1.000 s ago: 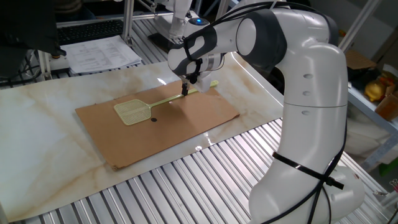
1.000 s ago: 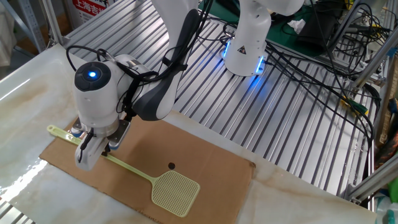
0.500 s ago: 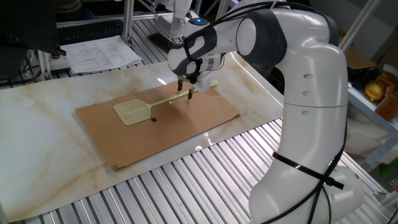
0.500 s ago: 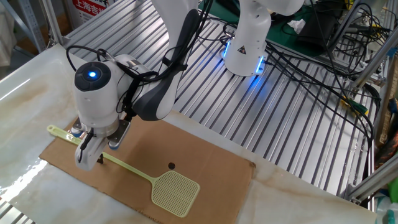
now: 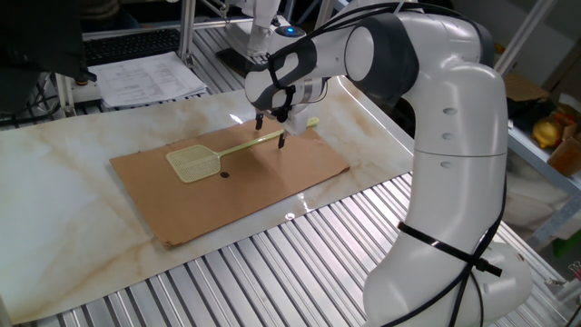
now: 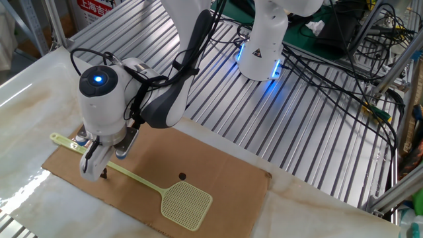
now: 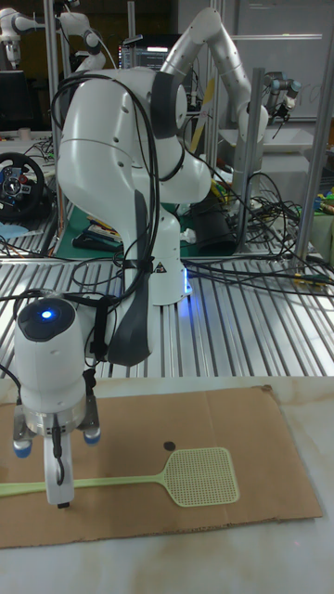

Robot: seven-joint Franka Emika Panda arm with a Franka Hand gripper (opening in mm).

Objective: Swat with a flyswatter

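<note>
The pale yellow-green flyswatter [image 5: 194, 163] lies flat on a brown cardboard sheet [image 5: 272, 182], its mesh head to the left and its thin handle running right. My gripper [image 5: 270, 133] stands open over the handle, one finger on each side, gripping nothing. In the other fixed view the gripper [image 6: 98, 169] hangs over the handle near its far end, and the flyswatter [image 6: 187, 203] head rests at the near edge of the cardboard sheet [image 6: 225, 178]. The tall view shows the gripper [image 7: 58, 494] above the handle and the flyswatter [image 7: 199, 475] head to the right. A small black dot [image 5: 224, 174] lies on the cardboard beside the head.
The cardboard lies on a marbled white tabletop [image 5: 64, 182] bordered by ribbed metal [image 5: 300, 263]. Papers [image 5: 150, 77] and a keyboard [image 5: 127, 44] sit at the back. My arm's base [image 6: 261, 53] and loose cables [image 6: 344, 73] stand behind the cardboard.
My gripper was shut on the flyswatter's handle a second ago. Its fingers have spread and let go, and the flyswatter stays where it lay.
</note>
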